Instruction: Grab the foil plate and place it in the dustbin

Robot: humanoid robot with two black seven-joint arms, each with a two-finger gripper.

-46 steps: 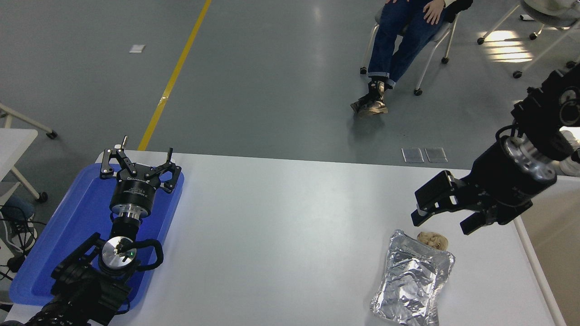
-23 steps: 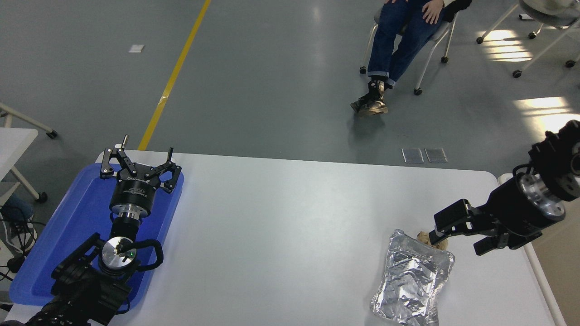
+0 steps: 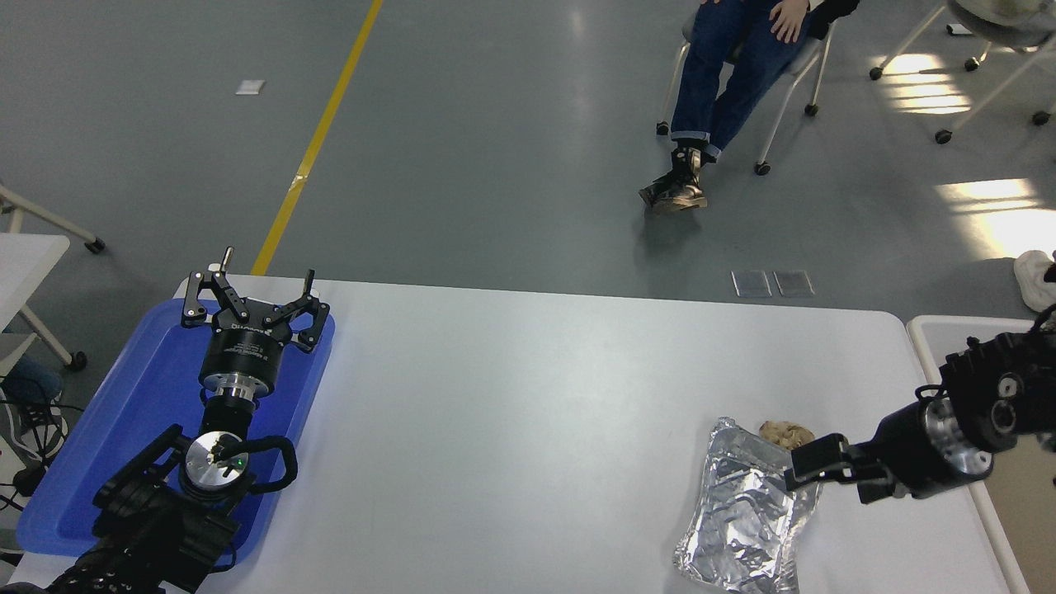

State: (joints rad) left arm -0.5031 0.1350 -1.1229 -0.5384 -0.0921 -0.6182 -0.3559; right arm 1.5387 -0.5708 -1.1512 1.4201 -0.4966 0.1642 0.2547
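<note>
the left gripper (image 3: pixel 250 293) is parked at the lower left over the blue tray (image 3: pixel 99 445), its fingers spread wide and holding nothing. on the white table (image 3: pixel 528 396), near the right end, the foil plate (image 3: pixel 742 516) lies flat with a crumpled paper ball (image 3: pixel 785 433) just beyond its far edge. the right gripper (image 3: pixel 825 476) is coming down near the plate's right rim with its fingers apart, and the dustbin (image 3: pixel 957 330) stands just past the table's right edge.

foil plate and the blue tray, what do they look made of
The foil plate looks like thin aluminium foil: shiny silver, heavily crinkled, catching light in patches. The blue tray is probably moulded plastic: smooth, uniformly blue, with a rounded raised rim.
</note>
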